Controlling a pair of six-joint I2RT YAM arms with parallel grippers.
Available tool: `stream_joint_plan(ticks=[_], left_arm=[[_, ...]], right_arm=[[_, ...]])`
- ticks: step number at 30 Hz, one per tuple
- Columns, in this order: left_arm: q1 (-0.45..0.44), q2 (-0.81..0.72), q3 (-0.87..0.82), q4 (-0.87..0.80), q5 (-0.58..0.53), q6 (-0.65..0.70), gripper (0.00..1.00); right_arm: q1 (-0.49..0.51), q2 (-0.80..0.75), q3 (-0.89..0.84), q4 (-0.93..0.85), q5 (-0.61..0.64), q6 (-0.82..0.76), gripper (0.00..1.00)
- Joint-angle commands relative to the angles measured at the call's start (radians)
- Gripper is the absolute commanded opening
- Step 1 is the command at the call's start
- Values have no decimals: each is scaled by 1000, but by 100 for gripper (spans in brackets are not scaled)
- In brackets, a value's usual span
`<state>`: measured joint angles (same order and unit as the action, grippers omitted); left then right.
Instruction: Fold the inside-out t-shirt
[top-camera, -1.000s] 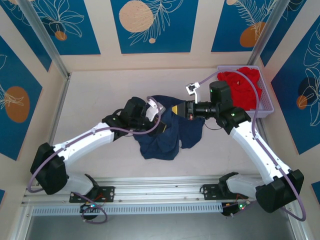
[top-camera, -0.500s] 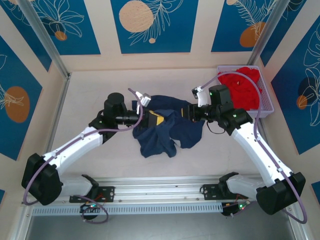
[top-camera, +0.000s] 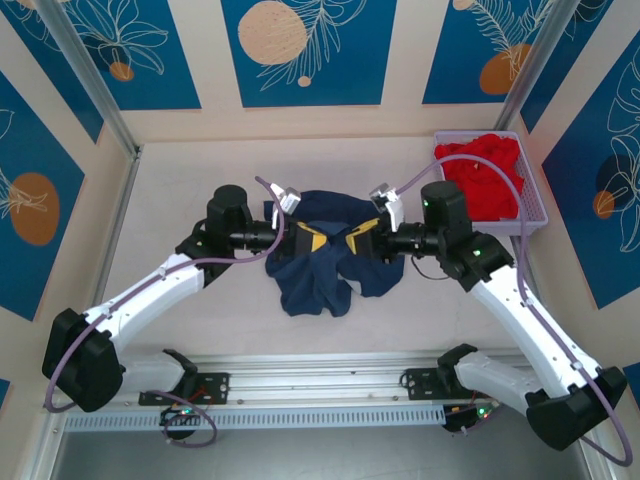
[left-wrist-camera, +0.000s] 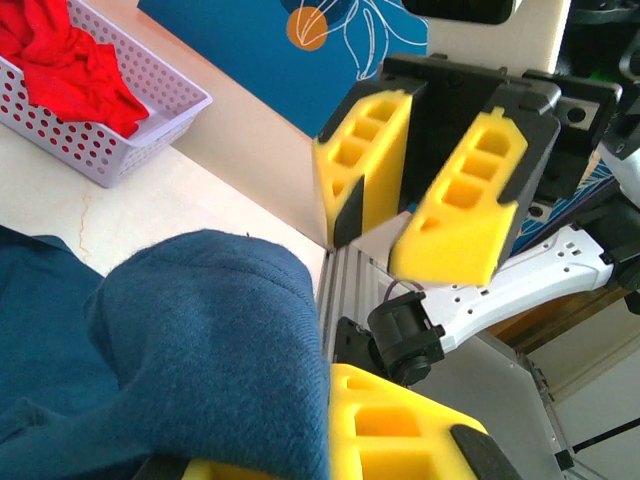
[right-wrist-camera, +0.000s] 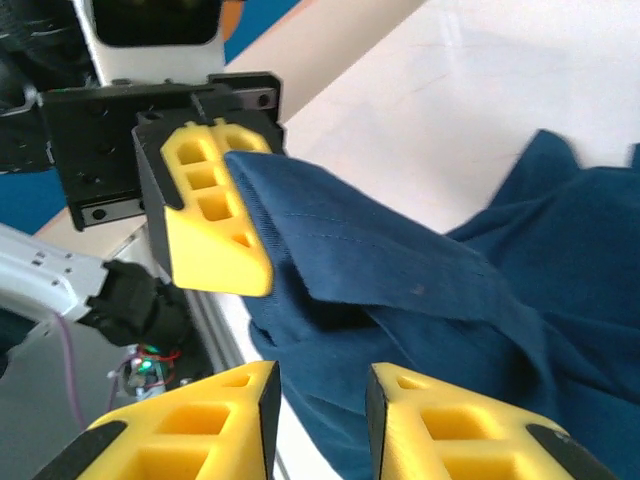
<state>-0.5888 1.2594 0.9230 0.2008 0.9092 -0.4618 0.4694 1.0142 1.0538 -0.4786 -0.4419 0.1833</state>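
The inside-out t-shirt is a dark navy heap at the middle of the table. My left gripper is at its left upper edge, shut on a raised fold of the cloth that fills the space between its yellow fingers. My right gripper faces it from the right, a short way off, jaws open over the shirt with nothing pinched between its fingertips. In the right wrist view the left gripper's finger holds a hemmed edge. The left wrist view shows the right gripper open.
A lilac perforated basket holding a bright red garment stands at the back right, close behind the right arm; it also appears as the basket in the left wrist view. An aluminium rail runs along the near edge.
The left arm rose, and its gripper closed on the shirt's edge. The right gripper let go of the cloth, opened, and stayed facing the left gripper.
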Motion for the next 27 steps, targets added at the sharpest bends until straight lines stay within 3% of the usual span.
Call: stream_joint_plan(ticks=[1,11,23,27], left_arm=[[11,-18,24,1,23,31,0],[11,-24,17,-12,23,38,0],[11,-26,11,-15,31,48,0],[11,-26,10,-14,34,51,0]], right_arm=[[2,37,-47,169,-124,57,33],[2,110,-82,350,-184,169,41],[11,159,-66,405,-138,236,35],[16,180,-55,394,-129,233,36]])
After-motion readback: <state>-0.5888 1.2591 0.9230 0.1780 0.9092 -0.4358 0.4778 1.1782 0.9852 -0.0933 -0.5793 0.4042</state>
